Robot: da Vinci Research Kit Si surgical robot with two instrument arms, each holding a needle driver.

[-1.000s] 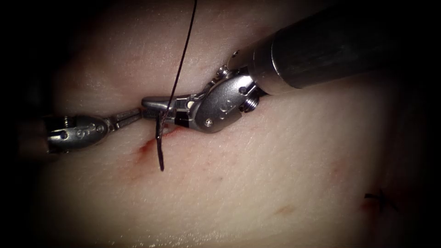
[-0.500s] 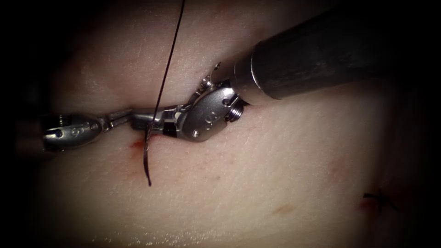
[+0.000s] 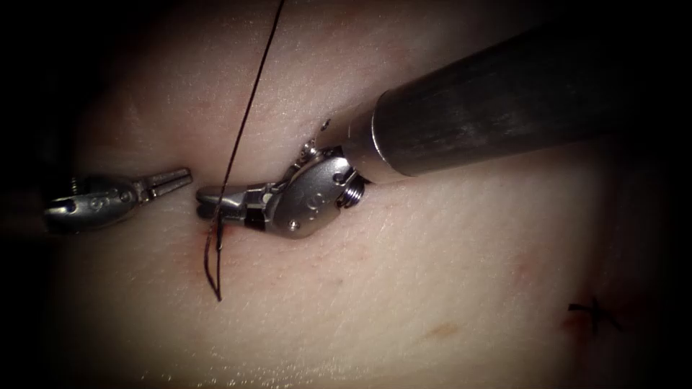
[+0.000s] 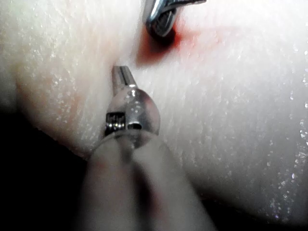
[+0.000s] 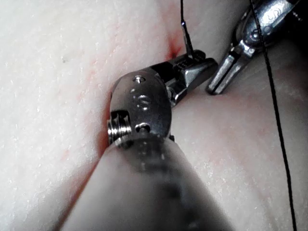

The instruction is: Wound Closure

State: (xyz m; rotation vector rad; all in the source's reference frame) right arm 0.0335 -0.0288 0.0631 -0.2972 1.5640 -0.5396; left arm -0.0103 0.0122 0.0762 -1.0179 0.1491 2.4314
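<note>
gap: left tool (image 3: 169, 180) / right tool (image 3: 209, 204) (narrow) | thread (image 3: 245, 115) crosses

My scope looks down from above and in front at the tissue (image 3: 432, 288), fairly near; the right tool (image 3: 209, 205) enters from about two o'clock, the left tool (image 3: 176, 179) from nine. My left wrist camera looks along its shaft, very close on its own fingers (image 4: 122, 77). My right wrist camera does likewise. All three share the red patch (image 4: 159, 45) by the right tool's tip.
</note>
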